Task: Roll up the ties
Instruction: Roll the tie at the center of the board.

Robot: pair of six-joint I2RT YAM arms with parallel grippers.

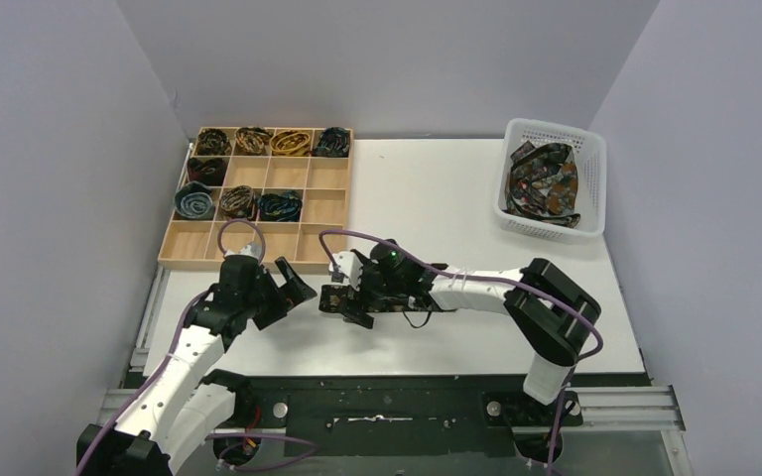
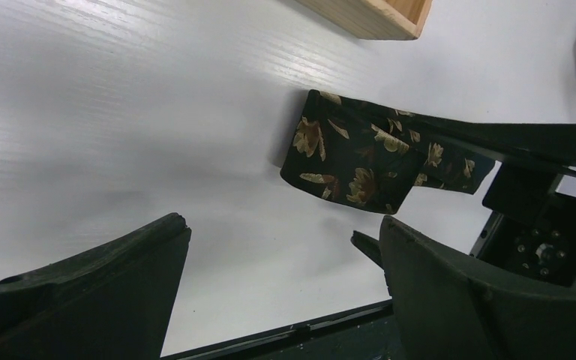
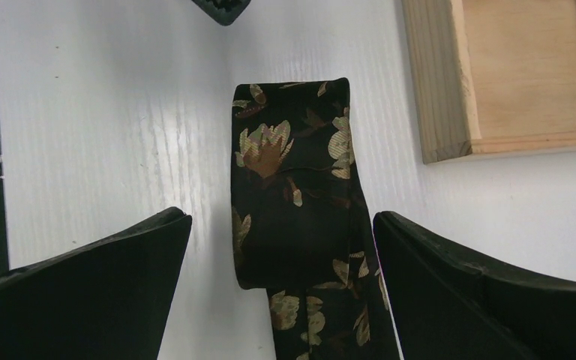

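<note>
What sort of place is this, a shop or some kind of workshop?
Probably a robotics lab test cell: two robot arms mounted at a white table boxed in by plain grey walls, with rolled ties in a wooden tray.

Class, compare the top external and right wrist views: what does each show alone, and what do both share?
Only the top external view shows the white basket of loose ties and the rolled ties in the wooden tray. Only the right wrist view shows the gold floral print on the dark tie lying inside the open right end effector. Both show that tie, the tray's corner and the white table.
</note>
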